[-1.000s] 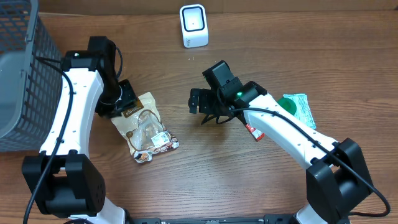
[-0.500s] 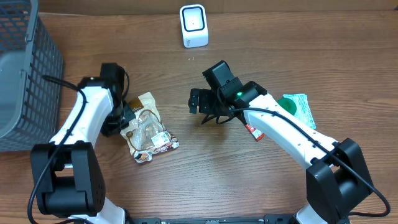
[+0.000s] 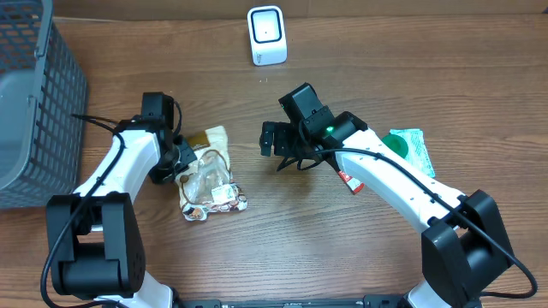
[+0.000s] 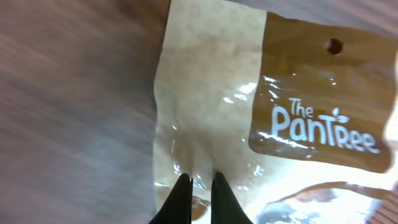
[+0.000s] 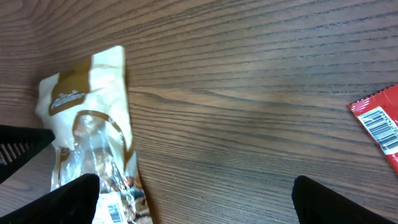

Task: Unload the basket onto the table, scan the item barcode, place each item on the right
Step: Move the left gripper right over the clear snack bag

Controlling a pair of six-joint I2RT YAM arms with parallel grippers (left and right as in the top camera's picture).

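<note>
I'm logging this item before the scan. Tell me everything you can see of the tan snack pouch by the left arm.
The snack pouch is glossy, crinkled tan film with a brown header band reading "The PanTree" in white, a punched hang hole and a clear window. A white label, seemingly a barcode, faces up near its lower end. It lies on the wooden table, and the left gripper is shut, touching its film.

Snack pouch — tan packet (barcode visible)
</note>
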